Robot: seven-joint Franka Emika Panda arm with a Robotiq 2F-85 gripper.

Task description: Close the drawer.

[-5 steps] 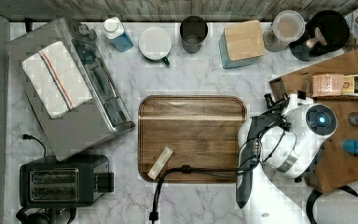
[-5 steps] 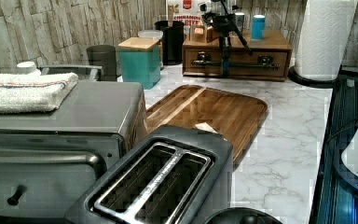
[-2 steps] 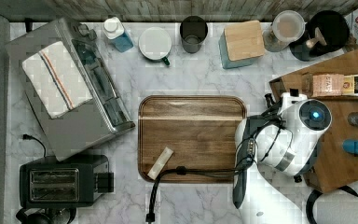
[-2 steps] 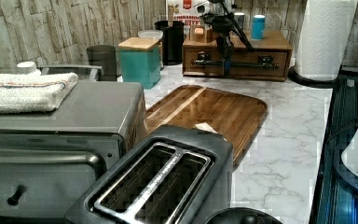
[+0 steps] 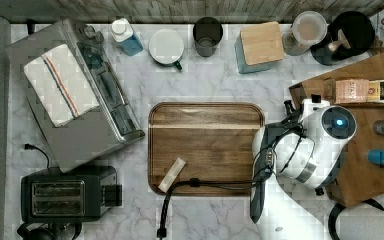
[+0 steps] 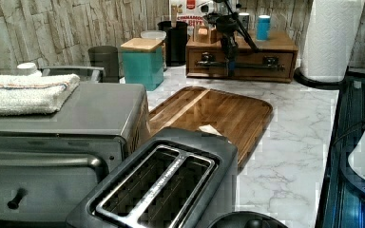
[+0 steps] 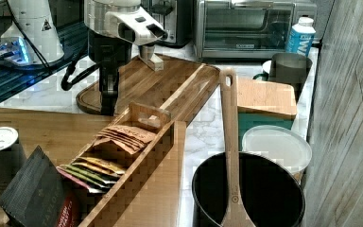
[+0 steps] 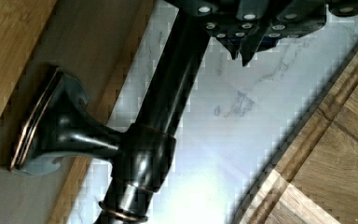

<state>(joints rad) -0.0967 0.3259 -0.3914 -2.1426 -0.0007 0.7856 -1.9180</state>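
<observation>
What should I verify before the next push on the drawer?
1. Gripper at the handle: ok. The gripper sits at the dark bar handle on the drawer front.
2. Drawer fully shut: cannot tell. The left view shows the front near flush.
3. Counter before the drawer free: ok. The marble counter is bare there.
4. Walnut tray clear of the drawer: ok, apart.
5. Black cable free of snags: cannot tell. It lies across the tray.
</observation>
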